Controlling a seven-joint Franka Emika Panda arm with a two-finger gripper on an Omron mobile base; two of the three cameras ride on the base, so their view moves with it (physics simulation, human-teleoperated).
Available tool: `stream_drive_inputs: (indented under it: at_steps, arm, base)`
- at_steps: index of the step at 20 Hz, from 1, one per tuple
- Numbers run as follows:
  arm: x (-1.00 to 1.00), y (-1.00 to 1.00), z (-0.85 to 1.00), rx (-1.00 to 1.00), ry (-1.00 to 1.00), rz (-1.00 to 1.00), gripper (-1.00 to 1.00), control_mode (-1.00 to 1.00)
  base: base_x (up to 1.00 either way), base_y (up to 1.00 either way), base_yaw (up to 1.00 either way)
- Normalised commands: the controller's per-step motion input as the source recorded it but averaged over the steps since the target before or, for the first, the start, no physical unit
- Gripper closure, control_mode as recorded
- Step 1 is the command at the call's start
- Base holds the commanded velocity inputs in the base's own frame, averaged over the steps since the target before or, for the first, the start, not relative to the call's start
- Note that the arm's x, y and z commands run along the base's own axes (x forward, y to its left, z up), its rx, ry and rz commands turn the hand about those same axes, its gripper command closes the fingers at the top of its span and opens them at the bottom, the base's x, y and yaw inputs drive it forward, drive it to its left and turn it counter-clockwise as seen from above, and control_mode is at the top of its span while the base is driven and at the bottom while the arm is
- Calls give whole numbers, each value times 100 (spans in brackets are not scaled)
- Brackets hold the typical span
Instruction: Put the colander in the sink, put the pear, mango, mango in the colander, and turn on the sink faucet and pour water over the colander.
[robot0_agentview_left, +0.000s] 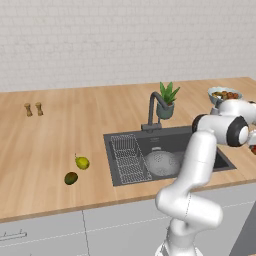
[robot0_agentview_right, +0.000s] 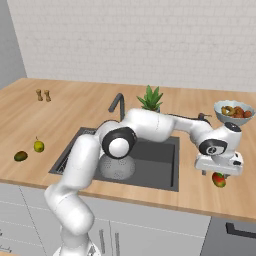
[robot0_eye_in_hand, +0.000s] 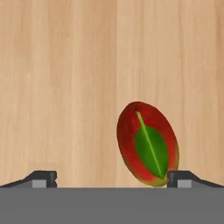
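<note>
red and green, the mango (robot0_eye_in_hand: 147, 143) lies on the wooden counter (robot0_eye_in_hand: 65, 87) right of the sink (robot0_agentview_right: 150, 162), under the gripper (robot0_eye_in_hand: 112, 178). in the hand view the two finger tips stand wide apart at the bottom, holding nothing, and the mango's lower end sits just beside the right-hand tip; whether it touches the tip i cannot tell. a green leaf runs along the fruit's top. in the right base view the hand hangs just above the same mango (robot0_agentview_right: 218, 179), close to the counter's front edge.

the colander (robot0_agentview_left: 161, 163) already sits inside the dark sink (robot0_agentview_left: 220, 157), beside the wire rack (robot0_agentview_left: 127, 159) that fills its left part. the faucet (robot0_agentview_left: 152, 112) stands behind the basin with its neck bent over it. a potted plant (robot0_agentview_left: 166, 101) stands just beside the faucet.

the pear (robot0_agentview_left: 82, 162) lies on the counter left of the sink, and a darker green-brown mango (robot0_agentview_left: 71, 178) lies near it, closer to the front edge. a pale bowl of small fruit (robot0_agentview_right: 234, 112) stands at the far right, behind the hand. two small shakers (robot0_agentview_left: 33, 109) stand close together at the far left.
</note>
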Motion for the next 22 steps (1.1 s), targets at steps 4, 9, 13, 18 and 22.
stream_drive_inputs:
  at_steps: [4, 9, 13, 18, 22]
  arm:
    - [12, 0, -29, 0, 0, 0, -100, -100]
    - [10, -4, -18, 0, 0, 0, -100, -100]
    - [13, -8, 0, 0, 0, 0, -100, -100]
    - [13, -1, -11, 0, 0, 0, -100, -100]
    - [11, -8, -4, 0, 0, 0, -100, -100]
  base:
    - [0, 0, 0]
    - [0, 0, 0]
    - [0, 0, 0]
    - [0, 0, 0]
    - [0, 0, 0]
